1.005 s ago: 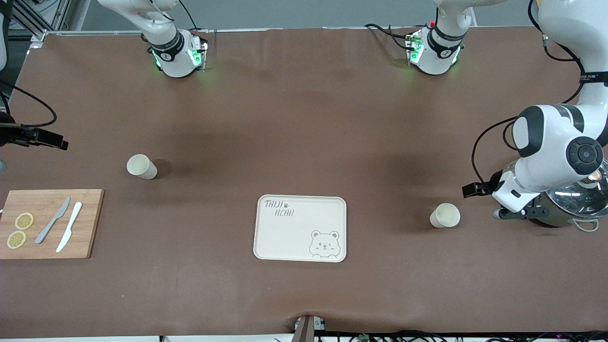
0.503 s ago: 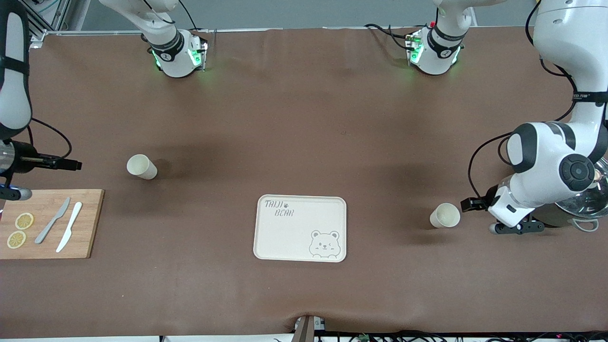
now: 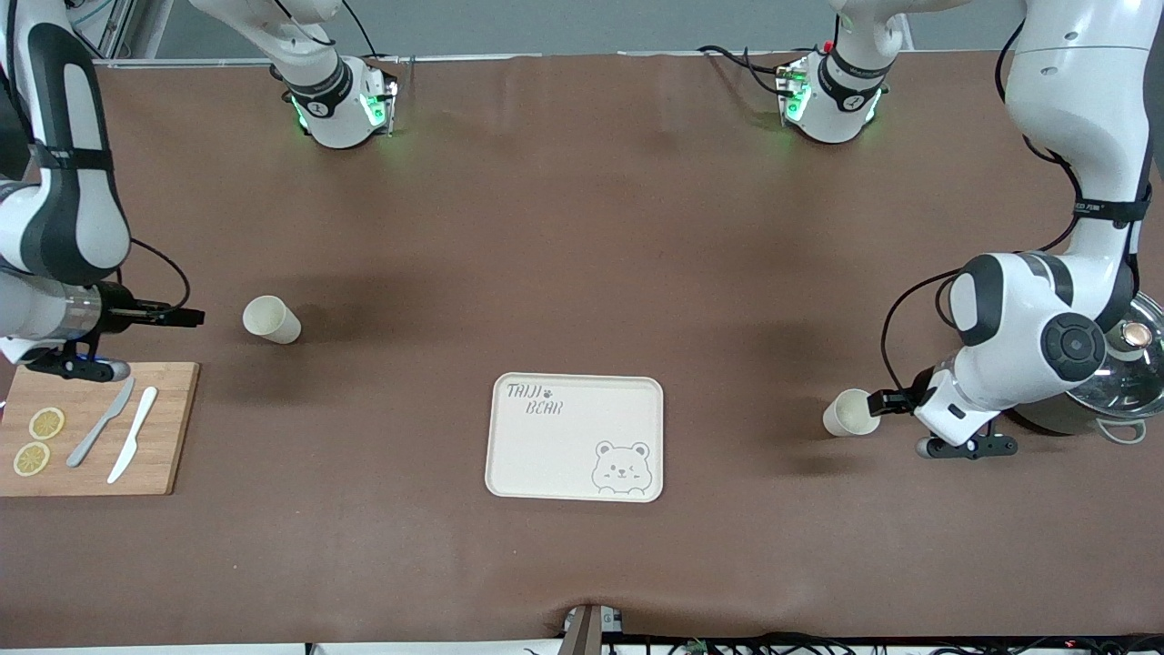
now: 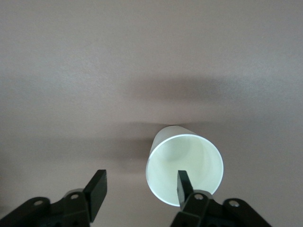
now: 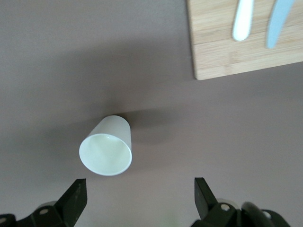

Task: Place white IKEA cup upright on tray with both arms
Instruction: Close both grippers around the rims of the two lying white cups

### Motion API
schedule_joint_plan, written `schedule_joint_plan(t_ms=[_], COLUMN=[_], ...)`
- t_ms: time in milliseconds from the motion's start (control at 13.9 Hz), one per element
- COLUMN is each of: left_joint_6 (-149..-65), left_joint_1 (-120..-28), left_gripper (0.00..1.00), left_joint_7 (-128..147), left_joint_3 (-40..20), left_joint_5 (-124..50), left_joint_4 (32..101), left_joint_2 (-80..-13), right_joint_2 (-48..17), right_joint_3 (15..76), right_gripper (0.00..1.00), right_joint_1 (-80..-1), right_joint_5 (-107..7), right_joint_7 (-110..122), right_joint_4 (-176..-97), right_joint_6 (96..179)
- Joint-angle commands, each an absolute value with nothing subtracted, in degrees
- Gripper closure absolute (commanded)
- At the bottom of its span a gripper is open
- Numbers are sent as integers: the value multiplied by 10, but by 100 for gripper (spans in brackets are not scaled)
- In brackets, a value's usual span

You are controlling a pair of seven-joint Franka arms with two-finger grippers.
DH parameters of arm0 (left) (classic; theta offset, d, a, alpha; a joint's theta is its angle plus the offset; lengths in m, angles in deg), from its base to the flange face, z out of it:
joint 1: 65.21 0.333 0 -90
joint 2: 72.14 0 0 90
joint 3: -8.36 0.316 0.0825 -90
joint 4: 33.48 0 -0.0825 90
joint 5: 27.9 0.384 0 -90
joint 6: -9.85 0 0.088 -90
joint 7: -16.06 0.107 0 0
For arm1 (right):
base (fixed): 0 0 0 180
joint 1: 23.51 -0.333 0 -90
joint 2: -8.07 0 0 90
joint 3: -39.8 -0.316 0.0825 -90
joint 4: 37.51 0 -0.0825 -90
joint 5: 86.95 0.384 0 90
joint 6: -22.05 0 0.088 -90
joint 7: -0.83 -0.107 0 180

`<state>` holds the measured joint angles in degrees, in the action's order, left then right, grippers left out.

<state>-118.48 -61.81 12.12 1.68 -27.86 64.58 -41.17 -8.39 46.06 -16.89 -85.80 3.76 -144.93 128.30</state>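
Note:
Two white cups stand upright. One cup (image 3: 271,319) (image 5: 106,146) is toward the right arm's end, farther from the front camera than the cream tray (image 3: 575,437), which carries nothing. My right gripper (image 3: 186,317) (image 5: 139,196) is open wide, a short way from that cup's mouth. The other cup (image 3: 852,412) (image 4: 184,165) stands beside the tray toward the left arm's end. My left gripper (image 3: 887,401) (image 4: 140,189) is open at its mouth. One of its fingers (image 4: 183,185) shows in front of the opening, and the other sits outside the rim.
A bamboo cutting board (image 3: 168,428) (image 5: 215,52) with lemon slices (image 3: 45,423) and two knives (image 3: 132,435) lies at the right arm's end. A pot with a glass lid (image 3: 1123,373) stands by the left arm's elbow.
Both arms have moved in toward their cups. The left gripper has reached its cup's mouth and its fingers have narrowed. Neither cup has moved.

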Motion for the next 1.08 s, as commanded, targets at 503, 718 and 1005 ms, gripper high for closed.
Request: schedule_joint_plan(t_ms=[503,718,1005], left_joint_6=[-1217,-1220,-1220], left_joint_1=[-621,-621,-620], left_gripper=[39,40,61], left_joint_7=[141,144,144], left_joint_3=[9,5,5], left_joint_5=[-273,-273,-273], left_joint_4=[641,641,648], left_joint_2=[-386,-376,-374], right_joint_2=[-62,-61,-61], right_joint_3=[455,454,454], right_gripper=[0,12,33], right_joint_1=[-165,-166,-170], right_joint_5=[-813,-812,-784], right_joint_7=[35,34,34], right_joint_4=[-1601,-1649,-1670], right_joint_6=[1439,1507,1518])
